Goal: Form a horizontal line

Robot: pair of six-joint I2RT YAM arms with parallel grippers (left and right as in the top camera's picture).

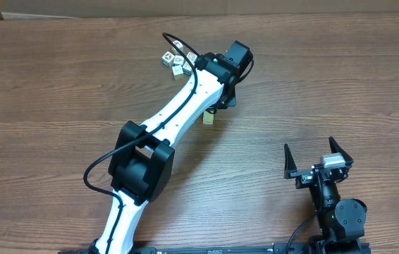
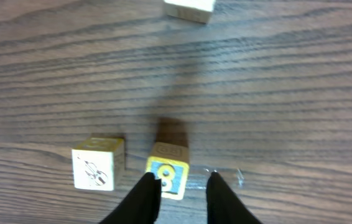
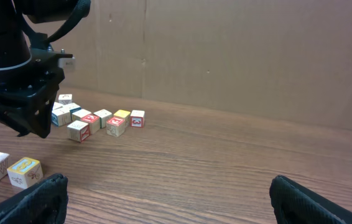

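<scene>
Mostly obscured from above: the left arm [image 1: 178, 106] lies diagonally across the table [image 1: 58, 106] and covers part of the loose cluster [image 1: 178, 62] of picture cubes at its far end. Single cubes there cannot be matched to faces.

The left gripper [image 2: 182, 182] merges with the dark wrist in the overhead view; its own wrist view shows it. There the fingers [image 2: 143, 202] are cut off by the bottom edge. They stand a narrow gap apart, clamping nothing. Bare wood shows between one finger and the yellow cube [image 2: 168, 174].
- That cube, with a yellow figure on its face, sits on the table at the mouth of the gap. One lower corner is behind the other finger; contact there is not resolvable.
- A white cube [image 2: 95, 167] with a violin drawing sits just beside it, apart.
- A further pale cube [image 2: 189, 9] is cut off by the top edge.

Right gripper [image 1: 309, 144]: jaws spread wide, empty, at the near right of the table, well apart from all cubes.

Horizontal line [image 3: 121, 116]: made out only in the right wrist view, small and soft. It is a short row at the right end of the cluster, towards the far side of the table. It runs white-green cube, pale yellow cube, then red-faced cube at the right end. They appear to touch edge to edge, but the seams are too small to confirm.
</scene>
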